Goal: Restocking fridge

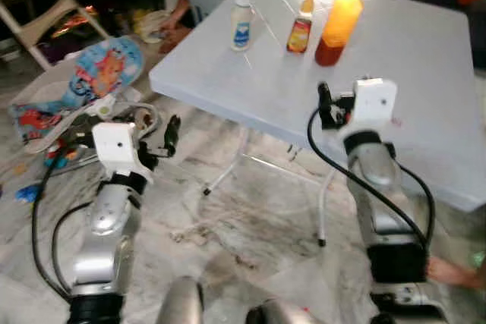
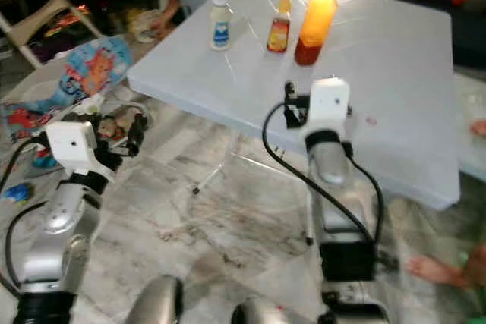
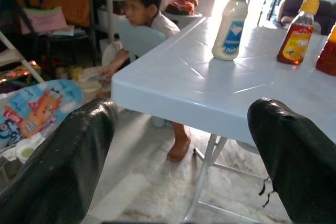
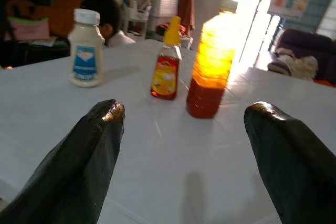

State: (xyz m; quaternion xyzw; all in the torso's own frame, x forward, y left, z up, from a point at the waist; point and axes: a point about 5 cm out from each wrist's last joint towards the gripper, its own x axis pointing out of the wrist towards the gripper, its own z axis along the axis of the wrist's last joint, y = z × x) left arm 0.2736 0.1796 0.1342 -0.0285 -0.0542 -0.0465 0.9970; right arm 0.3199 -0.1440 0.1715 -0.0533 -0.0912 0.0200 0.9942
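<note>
1. Blur softens both head views; labels on the three bottles cannot be read there, and the right arm's lower end is cut off by the frame edge.
2. Right gripper (image 4: 181, 156) is held over the pale plastic table (image 1: 425, 66), fingers spread apart and empty, with bare tabletop between them.
3. Ahead of the right gripper, well apart from it, stand three upright bottles in a row: a white squeeze bottle (image 4: 85, 48) with a white cap and blue label, a small brown sauce bottle (image 4: 166, 69) with a yellow nozzle, and a tall ribbed orange bottle (image 4: 212, 61) whose liquid is darker red at the base.
4. Strong backlight from a doorway washes out the orange bottle's top in the right wrist view.
5. Left gripper (image 3: 184, 150) is held above table height and just off the table's near corner, fingers released and wide apart, holding nothing.
6. Left wrist view looks under the table edge to its thin white metal legs (image 3: 206, 169) and to a person (image 3: 149, 19) seated beyond the far side, one bare foot on the floor; the head views cut this person off at the top edge.
7. Floor (image 1: 250, 218) is veined grey marble. A colourful printed baby seat (image 1: 83, 85) lies beyond the left gripper.
8. A bare foot (image 1: 456, 272) appears beside the right arm, its owner out of frame.
</note>
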